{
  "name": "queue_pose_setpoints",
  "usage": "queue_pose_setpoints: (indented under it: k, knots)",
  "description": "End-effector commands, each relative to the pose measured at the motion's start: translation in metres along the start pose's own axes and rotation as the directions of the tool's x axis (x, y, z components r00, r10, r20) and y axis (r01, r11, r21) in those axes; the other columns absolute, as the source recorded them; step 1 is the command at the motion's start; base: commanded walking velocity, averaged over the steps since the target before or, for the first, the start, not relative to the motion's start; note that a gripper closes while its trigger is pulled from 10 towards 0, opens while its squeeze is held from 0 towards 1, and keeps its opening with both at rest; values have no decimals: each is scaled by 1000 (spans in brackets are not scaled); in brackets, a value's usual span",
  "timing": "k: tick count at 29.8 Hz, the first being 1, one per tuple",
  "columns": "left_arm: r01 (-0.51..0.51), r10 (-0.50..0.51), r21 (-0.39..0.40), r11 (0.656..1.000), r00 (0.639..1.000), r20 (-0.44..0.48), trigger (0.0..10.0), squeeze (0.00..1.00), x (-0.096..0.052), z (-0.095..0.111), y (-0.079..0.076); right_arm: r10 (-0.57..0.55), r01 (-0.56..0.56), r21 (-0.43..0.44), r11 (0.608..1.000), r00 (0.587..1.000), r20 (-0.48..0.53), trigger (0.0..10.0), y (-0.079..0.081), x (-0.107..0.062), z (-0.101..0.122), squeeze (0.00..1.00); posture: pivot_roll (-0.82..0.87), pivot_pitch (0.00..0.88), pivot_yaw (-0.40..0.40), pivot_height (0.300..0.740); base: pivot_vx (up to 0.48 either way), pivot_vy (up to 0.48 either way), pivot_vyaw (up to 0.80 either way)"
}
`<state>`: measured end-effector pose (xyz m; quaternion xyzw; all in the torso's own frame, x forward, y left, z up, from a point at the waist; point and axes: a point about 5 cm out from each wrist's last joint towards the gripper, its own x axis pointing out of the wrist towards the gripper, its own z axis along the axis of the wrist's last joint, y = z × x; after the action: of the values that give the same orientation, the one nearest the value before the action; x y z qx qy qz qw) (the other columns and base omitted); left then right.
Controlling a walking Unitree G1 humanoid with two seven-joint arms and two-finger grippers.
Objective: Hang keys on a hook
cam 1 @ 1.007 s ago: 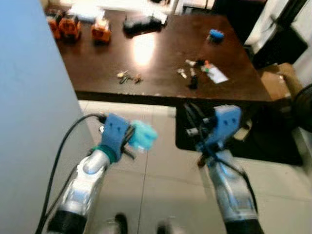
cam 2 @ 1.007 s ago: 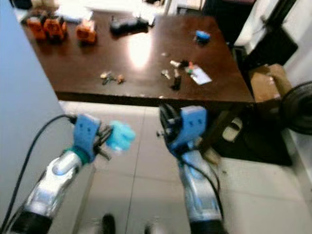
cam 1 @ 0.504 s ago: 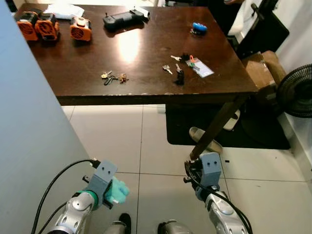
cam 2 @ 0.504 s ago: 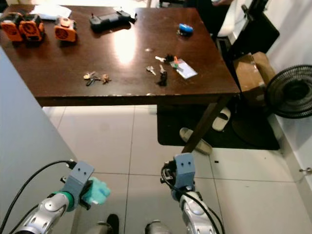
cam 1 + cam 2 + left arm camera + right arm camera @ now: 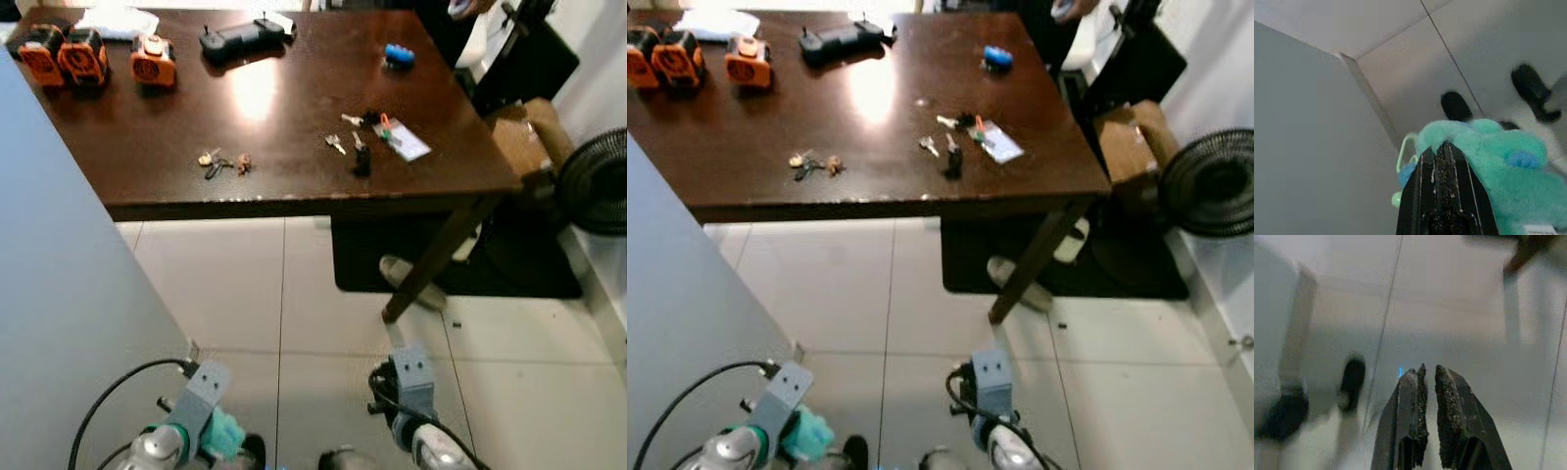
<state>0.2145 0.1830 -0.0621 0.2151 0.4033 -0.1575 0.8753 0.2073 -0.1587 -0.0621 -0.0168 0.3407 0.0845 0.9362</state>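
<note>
Both arms dropped lower since earlier frame. My left hand [image 5: 1447, 161] clamped on soft teal plush keyring [image 5: 1488, 156], light, floppy; green loop [image 5: 1403, 152] probably best hooking point. Right hand [image 5: 1427, 382] nearly closed, empty.

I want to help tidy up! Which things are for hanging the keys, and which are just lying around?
For the job: left gripper, shut on teal plush toy; key bunch; tagged keys.
Just lying about: orange gadgets; black controller; fan; slipper.
</note>
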Motion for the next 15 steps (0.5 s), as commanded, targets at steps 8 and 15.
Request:
queue_pose_setpoints:
  k: [8,15]
  knots:
    - [16,-15,5,1000,998,-61,10000,0,-3,-22,-9,-8,6,-12,1000,990,-144,10000,-1,-13,-38,0,-203,95,1,740,0,0,0]
    - [3,-1,44,999,999,-44,10000,0,-2,-19,-9,-15,16,2,1000,994,-112,10000,-2,-9,-30,0,-204,98,3,740,0,-35,0]
